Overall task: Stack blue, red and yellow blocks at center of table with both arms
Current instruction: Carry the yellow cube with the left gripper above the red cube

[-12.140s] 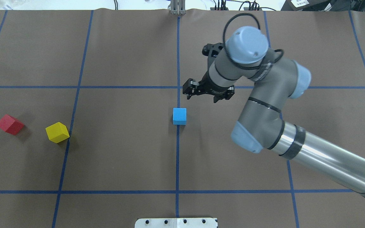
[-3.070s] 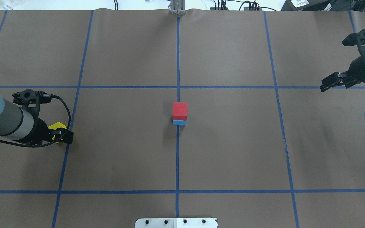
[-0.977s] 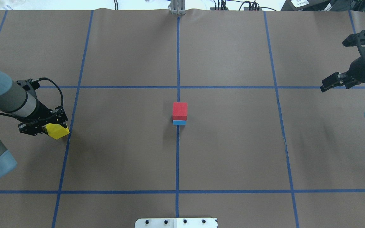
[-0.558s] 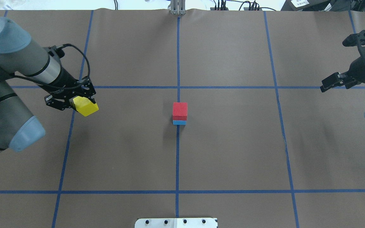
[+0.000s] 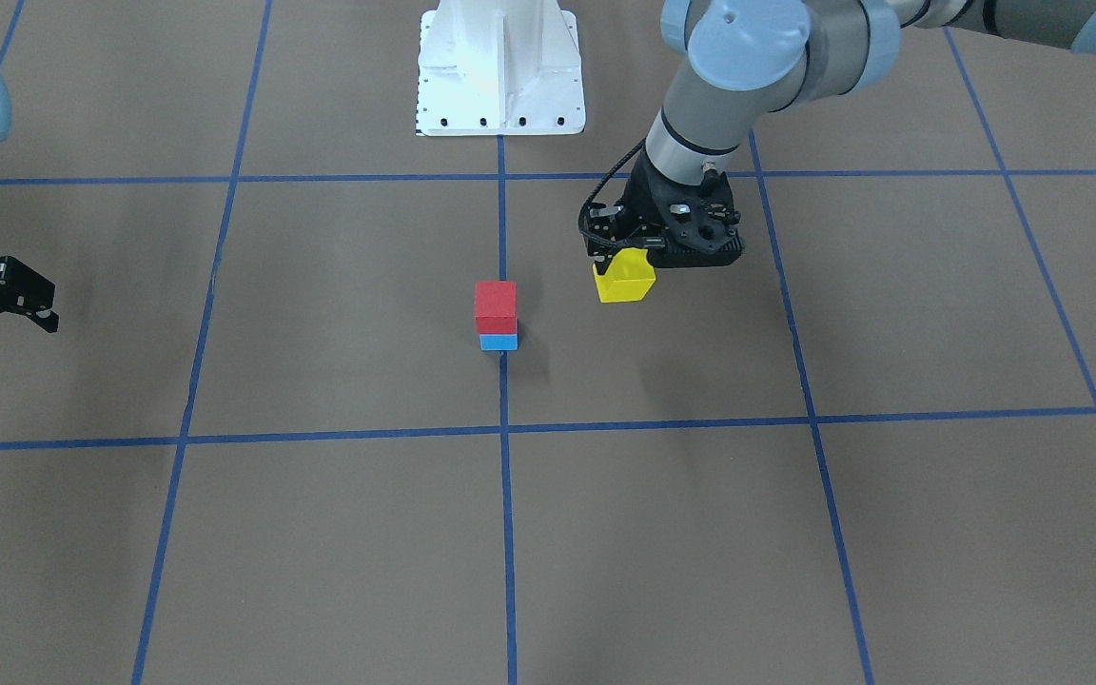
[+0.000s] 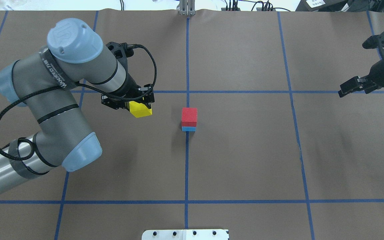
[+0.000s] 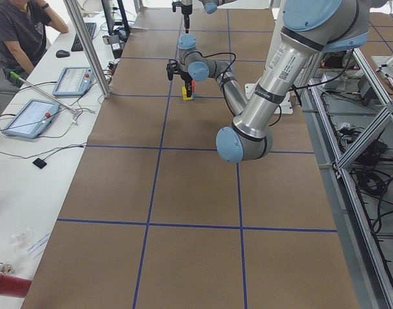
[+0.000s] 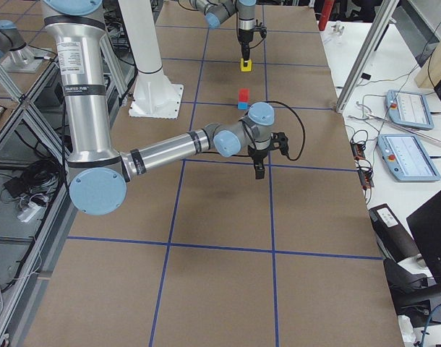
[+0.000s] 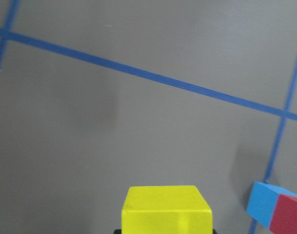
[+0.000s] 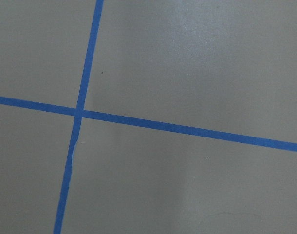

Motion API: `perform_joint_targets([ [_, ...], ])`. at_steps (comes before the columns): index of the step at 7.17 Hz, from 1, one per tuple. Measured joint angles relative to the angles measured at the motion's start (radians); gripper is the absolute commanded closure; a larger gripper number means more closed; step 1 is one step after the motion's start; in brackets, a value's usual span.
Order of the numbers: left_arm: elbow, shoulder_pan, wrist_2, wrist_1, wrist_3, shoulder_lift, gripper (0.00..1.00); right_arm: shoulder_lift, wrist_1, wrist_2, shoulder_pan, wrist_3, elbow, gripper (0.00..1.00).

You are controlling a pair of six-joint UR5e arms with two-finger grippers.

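Left gripper [image 6: 136,106] is up over the table [image 6: 245,160] with the yellow block [image 6: 140,110] pinched between its fingers. The block hangs below the fingertips, clear of the brown surface, and its shadow falls on the paper nearer the robot. From the wrist camera, the yellow top face sits right at the bottom edge, square between the fingers, with bare table and blue tape lines [image 9: 153,77] beyond it.

Off to the side of those fingers, toward the right arm, stands the little stack. The red block [image 6: 189,115] sits squarely on the blue block [image 6: 188,128], and the pair straddles the centre tape line. The stack is near the held block but not touching it, and there is open table between them. In the wrist view it just peeks in at the lower right corner, blue and red together.

Right gripper [image 6: 352,89] is parked well away at the far side of the table. Its fingers are spread, with nothing between them and no block anywhere near. Below those fingers its own camera sees only a crossing of tape lines.
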Motion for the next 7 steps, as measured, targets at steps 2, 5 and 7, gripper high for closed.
perform_joint_targets([
  [2,0.067,0.026,0.03,0.062,0.079,-0.111,1.0,-0.015,0.0,0.0,0.002,-0.004,0.0,0.0],
  [5,0.233,0.048,0.061,0.103,0.133,-0.272,1.0,-0.03,0.001,0.0,0.006,-0.006,0.004,0.0],
  [7,0.266,0.056,0.072,0.161,0.177,-0.324,1.0,-0.03,0.001,0.0,0.006,-0.006,0.002,0.0],
])
